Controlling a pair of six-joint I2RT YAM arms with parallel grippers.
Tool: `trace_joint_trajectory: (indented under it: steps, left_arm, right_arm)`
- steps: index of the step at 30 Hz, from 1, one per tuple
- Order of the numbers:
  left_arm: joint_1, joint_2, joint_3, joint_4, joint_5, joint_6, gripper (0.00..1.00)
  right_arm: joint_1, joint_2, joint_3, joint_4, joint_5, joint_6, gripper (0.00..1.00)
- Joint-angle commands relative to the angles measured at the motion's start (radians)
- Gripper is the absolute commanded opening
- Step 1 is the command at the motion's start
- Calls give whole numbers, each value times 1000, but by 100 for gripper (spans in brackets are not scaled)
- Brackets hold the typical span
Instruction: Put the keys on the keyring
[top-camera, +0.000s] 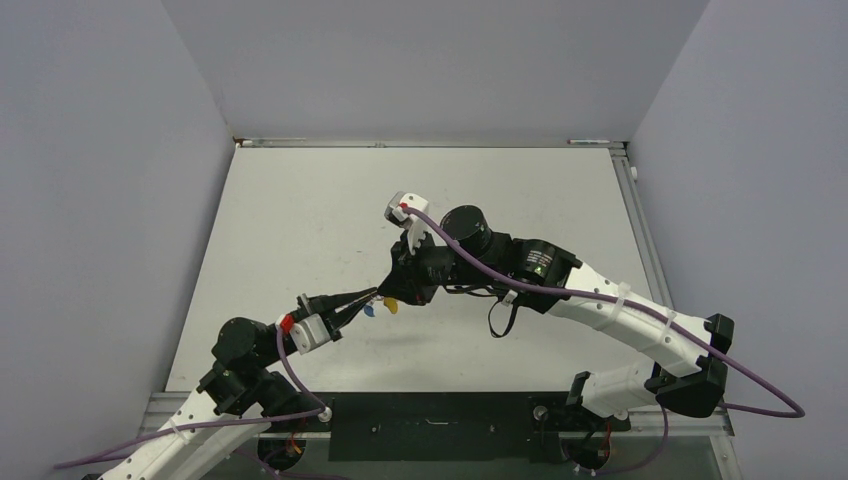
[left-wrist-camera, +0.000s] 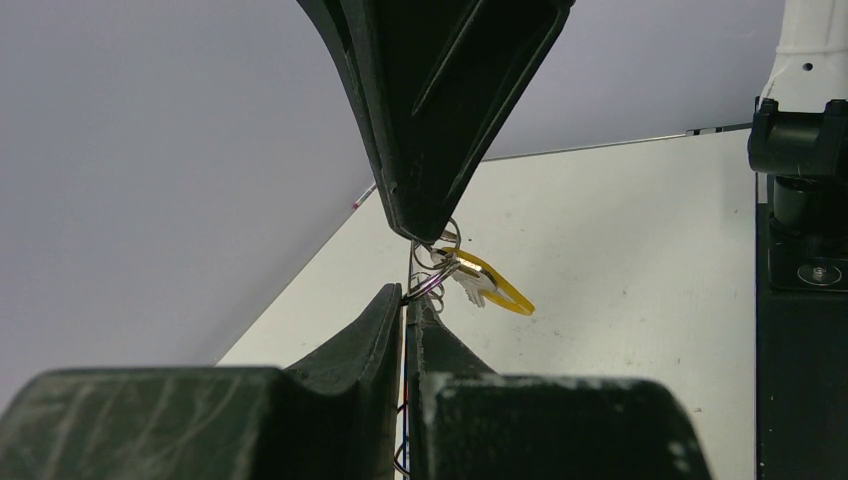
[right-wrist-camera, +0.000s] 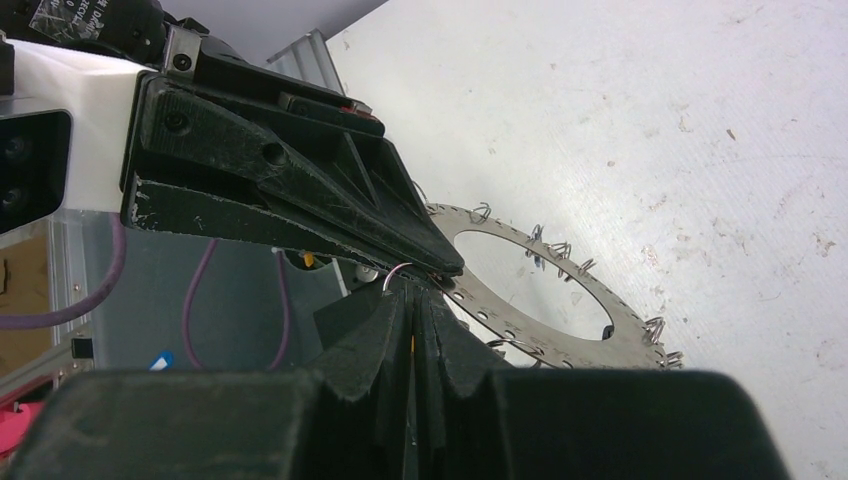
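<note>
Left claw (left-wrist-camera: 410, 300) and right claw (left-wrist-camera: 428, 232) pinched shut tip-to-tip on the keyring (left-wrist-camera: 427, 288), yellow key (left-wrist-camera: 495, 286) and blue key (top-camera: 368, 311) dangling at six o'clock, seemingly threaded already; any third stays unseen.

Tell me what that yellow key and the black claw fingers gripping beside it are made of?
The yellow key: a shiny silver blade, so metal; its glossy yellow-orange head is probably a plastic cover. The left gripper's fingers: matte black, faintly streaked and scuffed, so likely moulded or printed plastic, though the look leaves that open.
</note>
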Motion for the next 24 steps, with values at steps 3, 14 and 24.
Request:
trace_joint_trajectory:
  steps: [3, 14, 24]
  left_arm:
    - [-2, -7, 14, 76, 11, 17, 0]
    - [-1, -9, 13, 76, 11, 18, 0]
    - [-1, -10, 12, 76, 10, 18, 0]
  right_arm:
    - [16, -7, 50, 6, 7, 0, 5]
    - [27, -7, 69, -6, 19, 5, 5]
    - [45, 15, 78, 18, 28, 18, 5]
